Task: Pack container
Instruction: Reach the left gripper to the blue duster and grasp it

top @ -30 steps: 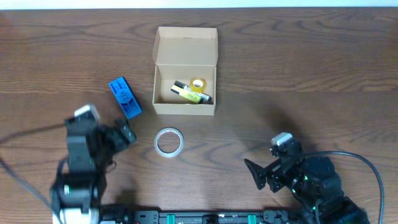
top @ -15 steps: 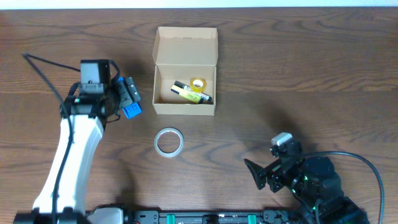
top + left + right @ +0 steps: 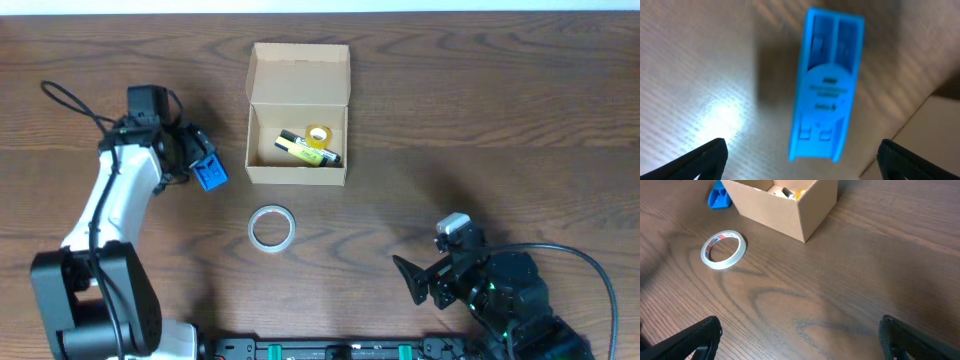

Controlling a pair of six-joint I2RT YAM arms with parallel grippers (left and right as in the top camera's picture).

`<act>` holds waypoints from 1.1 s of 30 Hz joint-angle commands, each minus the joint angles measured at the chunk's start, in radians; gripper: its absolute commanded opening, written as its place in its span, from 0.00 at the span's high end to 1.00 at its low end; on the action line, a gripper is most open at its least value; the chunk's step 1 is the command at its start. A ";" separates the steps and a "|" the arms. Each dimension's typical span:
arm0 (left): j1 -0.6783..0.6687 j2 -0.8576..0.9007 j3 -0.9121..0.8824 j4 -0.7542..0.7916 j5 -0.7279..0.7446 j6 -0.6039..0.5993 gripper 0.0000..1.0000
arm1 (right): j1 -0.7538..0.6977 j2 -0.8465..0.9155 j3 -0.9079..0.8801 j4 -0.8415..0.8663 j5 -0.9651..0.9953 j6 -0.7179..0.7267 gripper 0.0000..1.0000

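The tan cardboard container [image 3: 298, 160] stands open at the table's upper middle, its flap lid up; it also shows in the right wrist view [image 3: 785, 207]. Inside lie a yellow marker [image 3: 300, 150] and a small yellow tape roll [image 3: 319, 135]. A blue plastic piece [image 3: 209, 172] lies left of the container; the left wrist view shows it [image 3: 827, 87] lying on the table. My left gripper [image 3: 200, 155] is open right over it, fingers [image 3: 800, 160] apart on either side. My right gripper [image 3: 412, 280] is open and empty at the front right.
A clear tape roll [image 3: 271, 228] lies flat in front of the container; it also shows in the right wrist view [image 3: 723, 249]. A black cable [image 3: 70, 100] trails from the left arm.
The left arm has swung from the front left up to the blue piece and now hovers over it. The right arm has not moved.
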 commanded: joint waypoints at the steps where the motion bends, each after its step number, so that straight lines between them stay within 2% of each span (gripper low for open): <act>1: 0.005 0.053 0.097 -0.038 0.058 -0.035 0.04 | -0.006 -0.007 -0.002 -0.001 -0.003 0.012 0.01; 8: 0.008 0.219 0.325 -0.266 0.088 -0.034 0.04 | -0.006 -0.007 -0.002 -0.001 -0.003 0.012 0.01; 13: 0.008 0.320 0.428 -0.371 0.090 -0.029 0.04 | -0.006 -0.007 -0.002 -0.001 -0.003 0.012 0.01; 19: 0.008 0.399 0.463 -0.407 0.079 -0.010 0.04 | -0.006 -0.007 -0.002 -0.001 -0.003 0.012 0.01; 27: 0.008 0.473 0.463 -0.393 0.072 0.088 0.04 | -0.006 -0.007 -0.002 -0.001 -0.003 0.012 0.01; 30: 0.008 0.491 0.463 -0.378 0.071 0.103 0.00 | -0.006 -0.007 -0.002 -0.001 -0.003 0.012 0.01; 33: 0.008 0.502 0.463 -0.358 0.071 0.120 0.11 | -0.006 -0.007 -0.002 -0.001 -0.003 0.012 0.01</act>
